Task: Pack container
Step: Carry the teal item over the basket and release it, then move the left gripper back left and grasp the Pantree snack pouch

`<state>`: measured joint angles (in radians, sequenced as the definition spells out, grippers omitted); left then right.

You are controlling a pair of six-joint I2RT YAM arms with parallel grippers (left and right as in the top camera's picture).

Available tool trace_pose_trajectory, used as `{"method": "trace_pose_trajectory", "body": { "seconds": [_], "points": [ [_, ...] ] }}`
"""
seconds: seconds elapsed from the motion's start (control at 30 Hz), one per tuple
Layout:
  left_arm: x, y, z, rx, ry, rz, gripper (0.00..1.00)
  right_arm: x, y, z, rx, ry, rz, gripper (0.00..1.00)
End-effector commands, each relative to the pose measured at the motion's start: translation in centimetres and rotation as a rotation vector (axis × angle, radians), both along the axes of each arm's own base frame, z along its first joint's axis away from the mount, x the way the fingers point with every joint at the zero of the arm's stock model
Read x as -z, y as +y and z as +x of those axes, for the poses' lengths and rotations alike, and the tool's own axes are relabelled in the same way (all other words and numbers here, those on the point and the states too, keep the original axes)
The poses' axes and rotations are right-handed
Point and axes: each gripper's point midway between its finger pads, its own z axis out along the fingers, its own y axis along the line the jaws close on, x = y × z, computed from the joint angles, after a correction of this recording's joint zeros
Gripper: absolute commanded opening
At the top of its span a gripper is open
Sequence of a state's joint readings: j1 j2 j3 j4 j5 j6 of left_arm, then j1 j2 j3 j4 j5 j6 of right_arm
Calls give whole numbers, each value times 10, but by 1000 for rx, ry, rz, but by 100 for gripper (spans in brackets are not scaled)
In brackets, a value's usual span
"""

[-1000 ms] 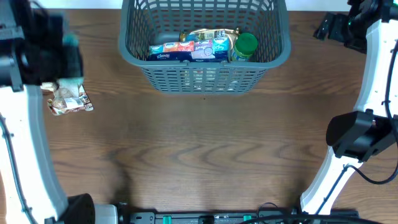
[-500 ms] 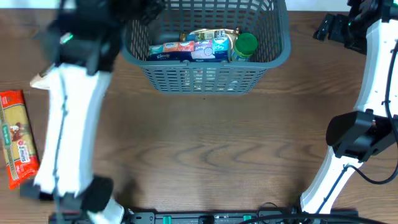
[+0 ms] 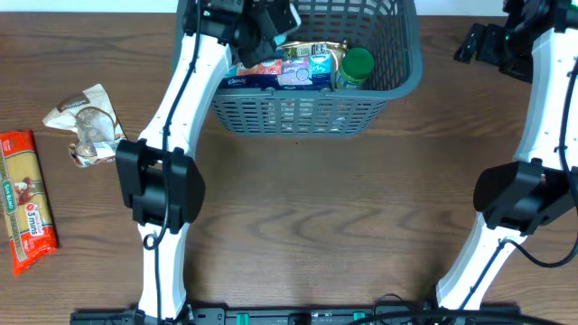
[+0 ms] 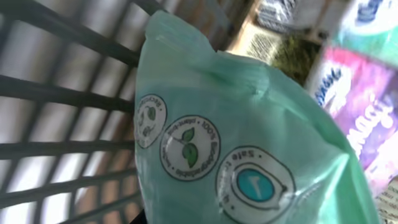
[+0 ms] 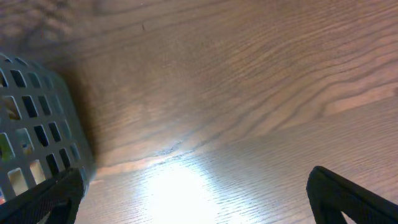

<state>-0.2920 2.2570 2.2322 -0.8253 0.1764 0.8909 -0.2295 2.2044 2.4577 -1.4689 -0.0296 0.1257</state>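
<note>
The left jaws cannot be read: the left gripper (image 3: 264, 27) hangs over the left end of the container (image 3: 298, 113), and in the left wrist view a pale green bag (image 4: 236, 155) printed with round leaf emblems fills the frame right against the camera, hiding the fingers. The right jaws stand wide open with nothing between them, and the two dark fingertips (image 5: 348, 193) sit at opposite lower corners of the right wrist view.

Well to the left of the container, a red pasta packet (image 3: 25, 200) lies lengthwise on the table (image 3: 298, 226). A crumpled pale wrapper (image 3: 90, 125) lies between that packet and the container, still well clear of it.

The container stands at the far middle of the table. Its slotted wall (image 4: 56, 93) shows behind the green bag. Inside, a blue tissue pack (image 3: 280, 74) lies along the near wall, a gold-edged packet (image 3: 312, 47) sits just behind it, and a green-lidded jar (image 3: 357, 65) stands at the right end, touching the tissue pack.

The right gripper (image 5: 193, 198) hovers well to the right of the container, above bare wood, with only a container corner (image 5: 37, 137) at the left edge of its view.
</note>
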Motion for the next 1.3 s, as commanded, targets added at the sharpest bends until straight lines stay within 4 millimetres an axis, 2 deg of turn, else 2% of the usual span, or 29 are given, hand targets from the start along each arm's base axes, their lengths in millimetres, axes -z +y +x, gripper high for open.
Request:
{"method": "trace_pose_trajectory", "body": {
  "seconds": [0.0,0.03,0.07,0.1,0.17,0.2,0.23,0.27,0.37,0.43,0.53,0.63,0.67,0.77,0.8,0.9,1.0,1.07,1.2,1.27],
  "points": [
    [0,1,-4,5,16,10,7,2,-1,0,-5,6,-4,99],
    [6,2,-7,5,36,16,11,2,-1,0,-5,6,-4,99],
    [11,3,-10,5,58,22,21,2,-1,0,-5,6,-4,99],
    [14,4,-13,5,78,27,38,2,-1,0,-5,6,-4,99],
    [20,6,-20,4,112,37,55,2,-1,-1,-5,7,-4,99],
    [21,6,-22,-3,125,37,70,2,-1,-1,-6,7,-4,99],
    [21,7,-24,-17,133,34,94,2,-1,-1,-5,9,-3,99],
    [18,8,-25,-26,136,28,98,2,0,-2,-5,11,-3,99],
    [3,8,-27,-28,109,19,98,3,0,-3,-6,17,-1,99],
    [-20,8,-30,-26,66,6,98,3,0,-4,-8,20,-2,99],
    [-74,16,-36,-54,-51,9,98,3,0,-4,-9,21,-2,99],
    [-140,32,-47,-103,-207,13,98,3,1,-4,-10,20,0,99],
    [-162,37,-53,-118,-259,9,98,3,1,-3,-11,20,1,99],
    [-212,58,-72,-176,-359,-11,98,3,2,-3,-13,19,1,99],
    [-224,68,-78,-230,-379,-33,98,3,2,-3,-13,19,2,99],
    [-256,117,-95,-516,-415,-151,98,3,2,-3,-13,20,1,99],
    [-267,185,-126,-863,-378,-318,98,3,2,-3,-25,21,-3,99],
    [-264,227,-145,-1068,-346,-410,98,3,2,-4,-27,22,-3,99],
    [-240,310,-186,-1553,-267,-608,98,3,2,-3,-31,20,-5,99],
    [-223,337,-198,-1715,-232,-645,98,3,2,-3,-30,18,-5,99]
  ]
}}
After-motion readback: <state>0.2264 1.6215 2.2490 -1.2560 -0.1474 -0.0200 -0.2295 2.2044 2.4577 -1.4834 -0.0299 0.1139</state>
